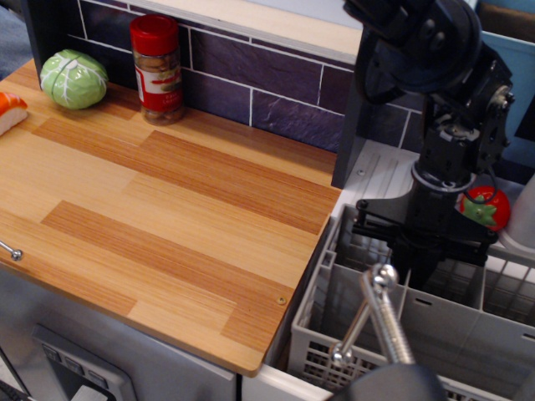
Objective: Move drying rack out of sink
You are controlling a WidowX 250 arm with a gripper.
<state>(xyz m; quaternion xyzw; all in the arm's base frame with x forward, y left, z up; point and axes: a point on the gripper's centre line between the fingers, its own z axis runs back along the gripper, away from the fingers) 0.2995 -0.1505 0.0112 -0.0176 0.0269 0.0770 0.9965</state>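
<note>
The grey lattice drying rack [351, 334] sits in the sink at the lower right, beside the wooden countertop's right edge. The sink is almost wholly hidden under it; only its white front edge [272, 386] shows. The chrome faucet [380, 313] rises in front of the rack. My black gripper [422, 261] reaches straight down onto the rack's far wall and inner divider, its fingers drawn together on the grey plastic rim. The rack looks slightly raised and tilted toward the counter.
The wooden countertop [167, 209] spreads to the left, with a red-capped spice jar [157, 68], a green cabbage [73, 78] and a sushi piece [10, 110] along its back and left. A white ribbed drainboard [380, 175] and a red tomato [485, 206] lie behind the rack.
</note>
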